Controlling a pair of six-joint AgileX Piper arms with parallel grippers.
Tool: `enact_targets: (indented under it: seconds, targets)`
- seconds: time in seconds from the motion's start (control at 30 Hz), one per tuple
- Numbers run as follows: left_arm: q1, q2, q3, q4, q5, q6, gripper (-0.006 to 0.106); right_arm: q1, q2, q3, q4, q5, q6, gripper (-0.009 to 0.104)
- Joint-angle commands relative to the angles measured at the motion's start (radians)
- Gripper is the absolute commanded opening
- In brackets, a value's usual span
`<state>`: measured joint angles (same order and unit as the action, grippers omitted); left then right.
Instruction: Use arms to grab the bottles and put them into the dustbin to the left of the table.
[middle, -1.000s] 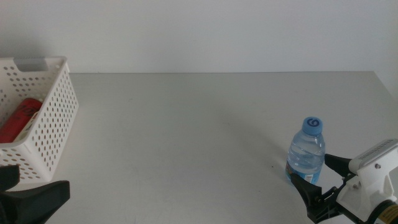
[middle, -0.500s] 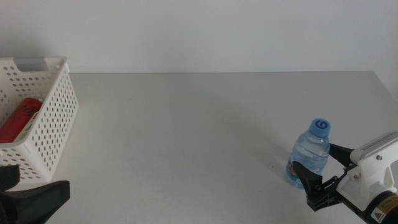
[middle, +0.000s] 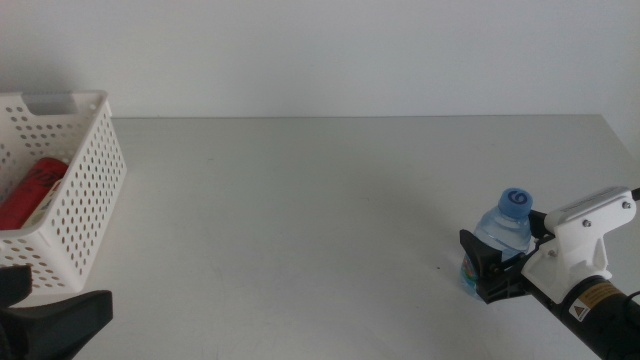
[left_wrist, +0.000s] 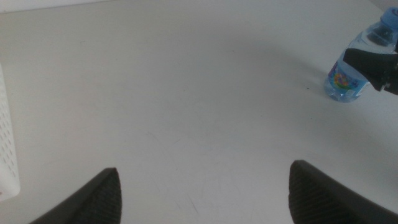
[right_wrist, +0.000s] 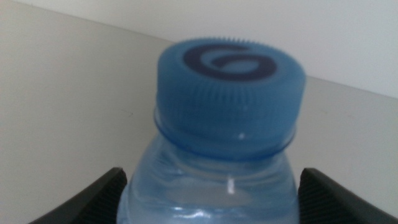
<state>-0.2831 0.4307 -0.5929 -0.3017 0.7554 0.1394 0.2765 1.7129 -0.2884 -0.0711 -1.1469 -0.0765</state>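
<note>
While the right gripper (middle: 492, 268) straddles the water bottle (middle: 497, 243) at lower right of the middle view, jaws open either side of its body, it should close squarely below the shoulder so the tilted bottle cannot squirt out. At lower left the left gripper (left_wrist: 205, 186) waits open. The bottle's base is hidden; the dustbin (middle: 88, 190) is cropped, a red can (middle: 30, 190) inside.

Your left gripper (left_wrist: 205, 186) hangs wide open over the grey table (left_wrist: 186, 93); far off, dark jaws hug the little water bottle (left_wrist: 351, 71)
</note>
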Motion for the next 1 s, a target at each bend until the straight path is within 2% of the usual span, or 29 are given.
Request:
enact_targets:
  seconds: [0.0, 0.07, 0.1, 0.17, 0.23, 0.4, 0.5, 0.7, 0.97]
  targets:
    - [-0.007, 0.009, -0.027, -0.025, -0.061, -0.006, 0.090, 0.002, 0.007, -0.026, -0.026, -0.085, 0.010, 0.079]
    - [-0.007, 0.009, -0.027, -0.025, -0.061, -0.006, 0.090, 0.002, 0.027, -0.026, -0.041, -0.099, 0.025, 0.068]
    - [-0.007, 0.009, -0.027, -0.025, -0.061, -0.006, 0.090, 0.002, 0.034, -0.026, -0.047, -0.105, 0.040, 0.058]
    - [-0.007, 0.009, -0.027, -0.024, -0.061, -0.006, 0.090, 0.002, 0.035, -0.026, -0.070, -0.107, 0.084, 0.031]
    - [-0.007, 0.009, -0.027, -0.024, -0.061, -0.006, 0.090, 0.003, 0.029, -0.029, -0.128, -0.118, 0.161, -0.001]
    - [-0.007, 0.009, -0.027, -0.024, -0.061, -0.006, 0.090, 0.032, -0.005, -0.149, -0.393, -0.079, 0.377, -0.001]
    - [-0.007, 0.009, -0.027, -0.024, -0.061, -0.006, 0.090, 0.106, -0.010, -0.294, -0.477, 0.056, 0.415, -0.001]
    - [-0.007, 0.009, -0.027, -0.024, -0.063, -0.006, 0.090, 0.275, 0.048, -0.596, -0.485, 0.348, 0.512, -0.001]
    - [-0.007, 0.009, -0.027, -0.024, -0.063, -0.006, 0.090, 0.368, 0.272, -0.926, -0.509, 0.402, 0.537, -0.001]
